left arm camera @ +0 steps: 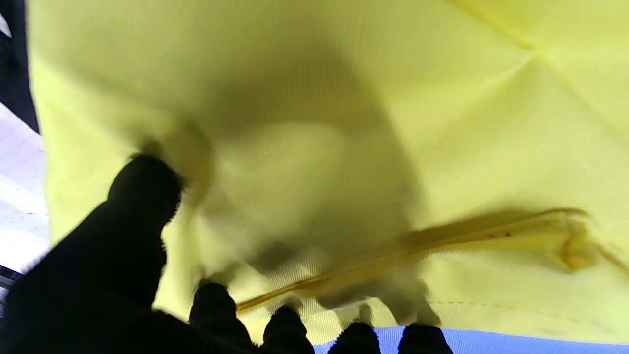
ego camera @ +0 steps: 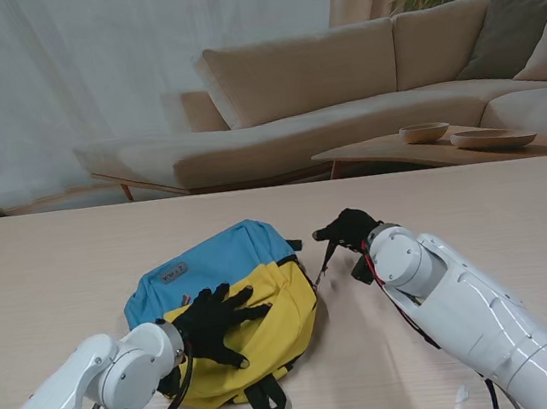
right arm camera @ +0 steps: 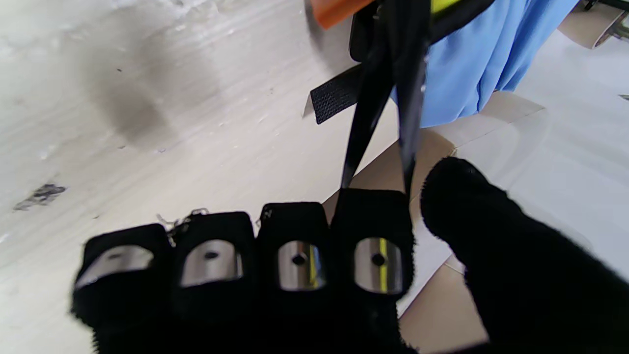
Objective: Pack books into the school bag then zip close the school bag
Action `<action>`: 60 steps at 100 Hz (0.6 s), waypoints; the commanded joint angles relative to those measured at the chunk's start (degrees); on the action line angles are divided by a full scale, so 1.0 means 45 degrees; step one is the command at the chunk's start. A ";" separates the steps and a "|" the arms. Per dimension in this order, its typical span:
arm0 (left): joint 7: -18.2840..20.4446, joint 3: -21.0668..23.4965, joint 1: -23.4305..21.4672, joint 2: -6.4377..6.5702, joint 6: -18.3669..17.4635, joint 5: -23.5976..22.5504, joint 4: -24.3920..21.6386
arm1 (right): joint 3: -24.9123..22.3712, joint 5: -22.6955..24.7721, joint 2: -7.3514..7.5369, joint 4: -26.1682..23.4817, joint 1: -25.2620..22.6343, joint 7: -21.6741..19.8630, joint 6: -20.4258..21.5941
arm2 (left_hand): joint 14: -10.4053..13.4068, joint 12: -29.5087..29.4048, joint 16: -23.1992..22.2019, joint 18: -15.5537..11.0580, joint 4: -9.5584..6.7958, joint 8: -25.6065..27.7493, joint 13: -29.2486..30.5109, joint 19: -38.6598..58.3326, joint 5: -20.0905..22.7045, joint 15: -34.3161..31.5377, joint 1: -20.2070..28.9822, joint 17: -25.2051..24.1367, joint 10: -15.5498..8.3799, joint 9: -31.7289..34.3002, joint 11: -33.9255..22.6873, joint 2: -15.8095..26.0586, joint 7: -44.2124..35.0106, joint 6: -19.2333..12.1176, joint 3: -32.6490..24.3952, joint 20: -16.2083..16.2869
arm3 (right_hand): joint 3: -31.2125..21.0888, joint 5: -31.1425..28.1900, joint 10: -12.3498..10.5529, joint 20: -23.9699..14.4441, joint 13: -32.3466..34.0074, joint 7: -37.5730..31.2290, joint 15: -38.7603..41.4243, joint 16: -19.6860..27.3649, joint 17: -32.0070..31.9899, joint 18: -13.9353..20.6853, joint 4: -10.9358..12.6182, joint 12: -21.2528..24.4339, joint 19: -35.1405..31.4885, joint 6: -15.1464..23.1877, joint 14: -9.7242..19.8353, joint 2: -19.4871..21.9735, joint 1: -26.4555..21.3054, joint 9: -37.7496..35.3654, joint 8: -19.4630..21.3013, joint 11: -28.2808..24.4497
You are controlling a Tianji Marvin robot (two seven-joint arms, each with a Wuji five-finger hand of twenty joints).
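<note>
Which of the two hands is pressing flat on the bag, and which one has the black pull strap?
The left hand lies spread on the school bag, on its yellow panel. The right hand, off the bag's right edge, pinches the black strap.

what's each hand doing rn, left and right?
Left hand: open, fingers spread flat on the yellow part of the school bag, gripping nothing.
Right hand: shut on the black pull cord beside the bag.

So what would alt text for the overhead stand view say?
A blue and yellow school bag lies on a pale wooden table; the left hand presses flat on its yellow part while the right hand pulls a black strap beside it.
</note>
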State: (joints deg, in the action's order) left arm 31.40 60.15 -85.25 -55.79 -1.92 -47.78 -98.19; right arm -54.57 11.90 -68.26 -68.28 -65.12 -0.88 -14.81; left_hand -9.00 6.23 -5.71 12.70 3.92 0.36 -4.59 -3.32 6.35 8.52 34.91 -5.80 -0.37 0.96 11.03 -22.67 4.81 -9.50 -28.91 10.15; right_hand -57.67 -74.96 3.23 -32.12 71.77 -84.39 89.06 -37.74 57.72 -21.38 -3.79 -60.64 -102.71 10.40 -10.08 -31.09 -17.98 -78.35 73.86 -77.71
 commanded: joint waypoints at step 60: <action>0.1683 -0.0752 -0.0110 0.0307 -0.1273 0.0767 0.0584 | 0.1068 -0.1013 -0.1023 0.1152 0.1097 0.0926 -0.0356 | 0.1187 0.0796 -0.0370 -0.0255 -0.0113 0.0512 0.1335 0.0685 0.0406 -0.1737 0.0733 0.0529 -0.1535 0.1317 -0.2372 -0.0873 -0.0729 -0.0719 -0.1326 0.0078 | 0.0509 -0.0469 0.0086 -0.0054 0.0050 -0.0351 0.0370 0.0086 -0.0540 -0.0214 0.0001 -0.0322 -0.1463 -0.0098 -0.0444 0.0772 0.0461 -0.0068 0.0019 -0.0182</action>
State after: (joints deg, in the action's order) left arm 34.64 59.21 -83.06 -54.44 -6.27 -45.31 -97.50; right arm -49.84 7.25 -72.14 -62.72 -60.29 3.81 -16.35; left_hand -11.31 5.50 -5.09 15.02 3.92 0.02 -4.72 -4.22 6.32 11.12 37.13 -6.26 1.57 0.33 11.77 -24.22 5.88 -8.83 -31.97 8.66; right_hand -57.70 -74.96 3.23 -32.07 71.54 -83.89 89.04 -37.71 55.08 -21.70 -3.79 -61.30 -102.72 9.72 -10.51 -28.12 -17.98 -78.23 73.31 -77.70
